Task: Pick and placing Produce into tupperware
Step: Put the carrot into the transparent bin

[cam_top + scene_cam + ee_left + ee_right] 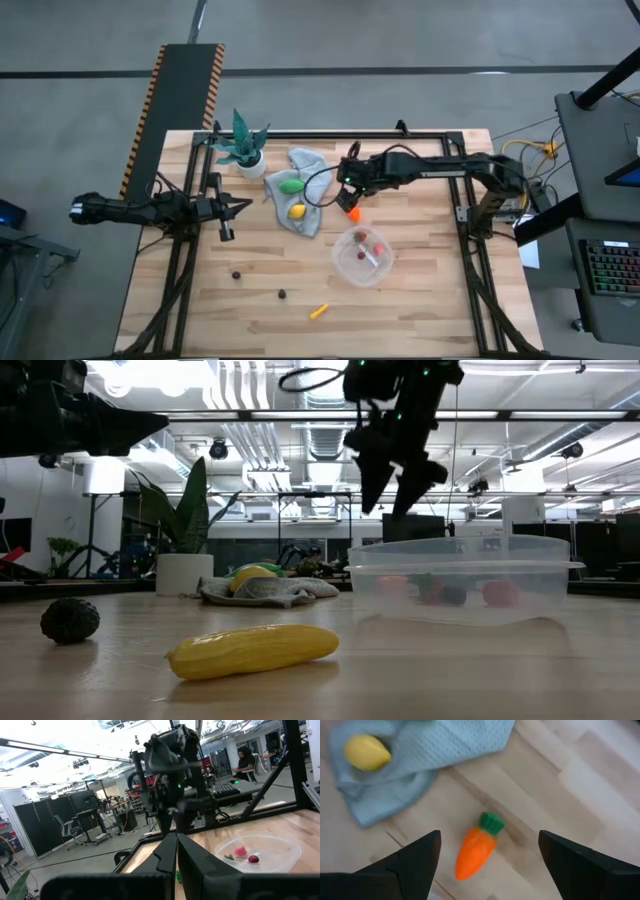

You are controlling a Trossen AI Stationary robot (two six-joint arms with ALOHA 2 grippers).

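We see the right tool [485, 852] hanging above the orange carrot [476, 846], its 2 fingers [415, 860] spread wide with the carrot lying on the table [580, 795] between them and touching neither. From above, the carrot [353, 212] lies near the middle of the table [430, 290], just beside the grey cloth [305, 190] and a little toward the far edge from the tupperware [362, 256].

The tupperware stands upright right of the table's centre and already holds a few small red and dark pieces [377, 247]; in the low view these show through its clear wall [460, 585].

On the cloth lie the yellow lemon [296, 211] and the green piece [291, 186], the lemon also showing at the cloth's edge [366, 751] in the right wrist view.

Toward the near edge we find 2 dark berries [237, 274] and [282, 294], well apart from the tupperware, and the yellow-orange sliver [318, 311] closest to that edge.

A potted plant [243, 150] stands at the far edge, left of the cloth.

The left tool [228, 208] waits over the table's left side, its fingers [165, 857] close together and holding nothing.
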